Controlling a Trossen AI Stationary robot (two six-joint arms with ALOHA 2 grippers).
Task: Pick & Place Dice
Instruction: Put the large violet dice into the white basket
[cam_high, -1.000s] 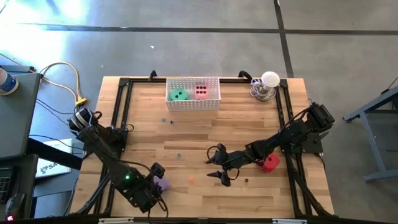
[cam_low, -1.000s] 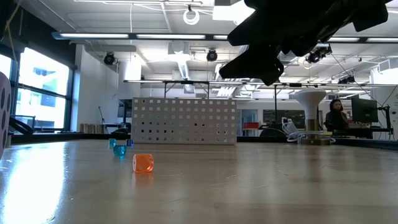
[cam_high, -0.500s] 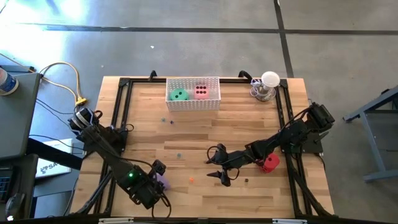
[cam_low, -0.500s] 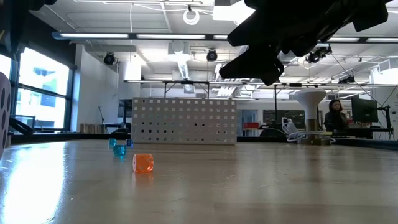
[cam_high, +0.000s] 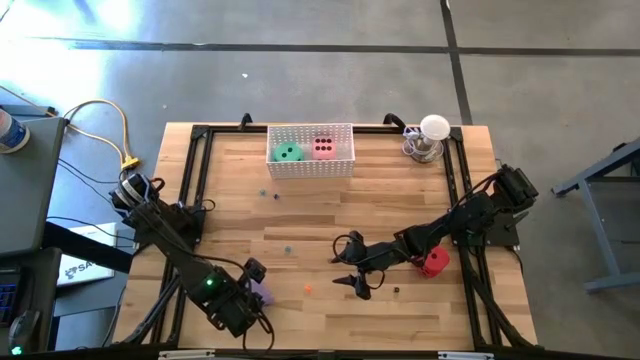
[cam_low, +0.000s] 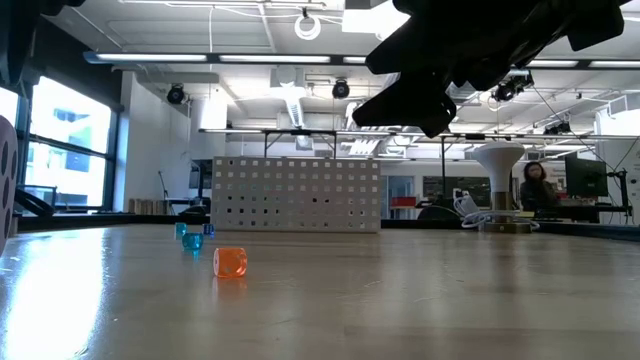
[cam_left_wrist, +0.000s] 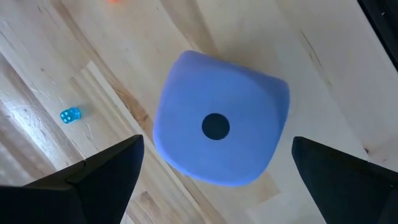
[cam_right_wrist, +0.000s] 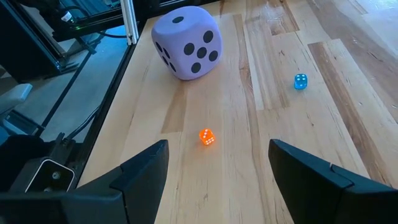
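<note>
The purple die (cam_left_wrist: 221, 124) rests on the table near its front left, one pip up. My left gripper (cam_left_wrist: 216, 152) hangs above it, pointing steeply down, open, with a finger to either side and clear of it. In the high view the left gripper (cam_high: 252, 292) half covers the purple die (cam_high: 264, 296). My right gripper (cam_high: 343, 263) hovers open over the table's middle with nothing between its fingers, facing the purple die (cam_right_wrist: 185, 42). The red die (cam_high: 434, 262) lies under the right arm. The green die (cam_high: 288, 152) and the pink die (cam_high: 323, 147) lie in the white basket (cam_high: 311, 166).
The white perforated basket (cam_low: 297, 195) stands at the far edge, with a white lamp-like object (cam_high: 432, 135) to its right. Tiny dice lie scattered on the wood: an orange one (cam_right_wrist: 206, 136) and a blue one (cam_right_wrist: 300, 81). A black frame (cam_high: 190, 190) borders the table.
</note>
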